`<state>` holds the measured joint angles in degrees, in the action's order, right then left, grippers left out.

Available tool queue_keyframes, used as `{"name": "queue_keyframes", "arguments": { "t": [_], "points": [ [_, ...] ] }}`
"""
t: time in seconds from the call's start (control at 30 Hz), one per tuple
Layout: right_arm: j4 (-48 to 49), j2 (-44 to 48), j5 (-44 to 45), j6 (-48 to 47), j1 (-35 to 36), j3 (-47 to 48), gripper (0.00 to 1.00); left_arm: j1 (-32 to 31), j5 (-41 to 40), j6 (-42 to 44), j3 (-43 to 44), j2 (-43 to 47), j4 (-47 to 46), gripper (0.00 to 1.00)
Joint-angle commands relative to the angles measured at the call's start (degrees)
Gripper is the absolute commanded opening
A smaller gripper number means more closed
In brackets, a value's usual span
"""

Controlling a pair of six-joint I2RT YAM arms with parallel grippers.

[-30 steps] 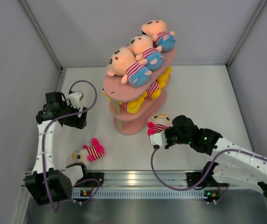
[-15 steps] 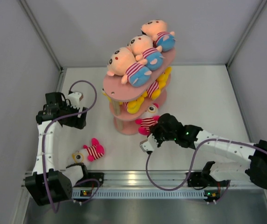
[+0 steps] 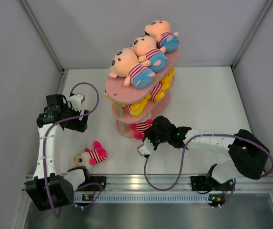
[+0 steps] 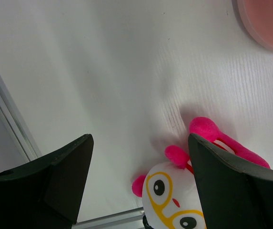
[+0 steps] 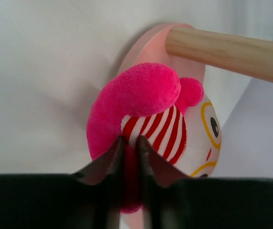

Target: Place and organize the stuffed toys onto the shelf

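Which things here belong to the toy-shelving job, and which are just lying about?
Job:
salmon-pink shelf
three peach-headed dolls, top tier
yellow animals, middle tier
held pink toy, clamped in the right fingers at the bottom tier
loose pink toy on the table

Lying about:
purple cables
aluminium rail

The toy (image 5: pixel 141 90) in the right claw (image 5: pixel 130 140) is showing fuzzy pink plush and striped cloth. At 1 o'clock, the post (image 5: pixel 227 50) is looking like bare matt wood, and the shelf (image 5: pixel 148 47) is showing smooth matt pink. The desk (image 4: pixel 103 71) is showing faintly grained matt white. The left claw (image 4: pixel 138 138) is looking like matt black plastic.
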<state>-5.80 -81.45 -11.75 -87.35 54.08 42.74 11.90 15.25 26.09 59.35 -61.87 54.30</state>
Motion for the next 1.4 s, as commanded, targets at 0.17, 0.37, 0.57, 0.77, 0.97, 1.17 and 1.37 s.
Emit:
{"name": "queue_keyframes", "arguments": {
  "t": [0.17,0.37,0.57,0.77,0.97,1.17,1.37],
  "points": [
    [13.2,2.2,-3.1,4.6,-1.1,-1.4,0.54,-0.2,-0.7,0.5,0.8,-0.4,-0.1,0.87],
    [12.1,10.7,-2.8,7.1,0.0,-4.5,0.62,-0.3,-0.7,-0.1,0.4,-0.6,-0.1,0.87],
    [6.9,23.1,-1.3,28.9,3.9,-3.9,0.63,-0.2,-0.9,-0.2,0.2,-0.4,0.0,0.87],
    [10.2,24.2,24.4,83.4,3.8,-2.3,0.7,-0.2,-0.3,-0.9,-0.2,-0.5,-0.2,0.87],
    [6.0,14.4,23.6,117.7,0.7,-0.6,0.7,-0.2,-1.0,-1.7,-0.8,-1.8,0.0,0.87],
    [17.0,11.1,22.3,131.4,-6.0,-6.0,0.68,-0.2,-1.4,-1.0,-2.0,-0.2,-0.1,0.87],
    [29.1,8.3,16.8,130.7,-8.9,-8.7,0.65,-0.2,-1.7,-0.9,-2.9,-0.8,-0.2,0.87]
  ]
}}
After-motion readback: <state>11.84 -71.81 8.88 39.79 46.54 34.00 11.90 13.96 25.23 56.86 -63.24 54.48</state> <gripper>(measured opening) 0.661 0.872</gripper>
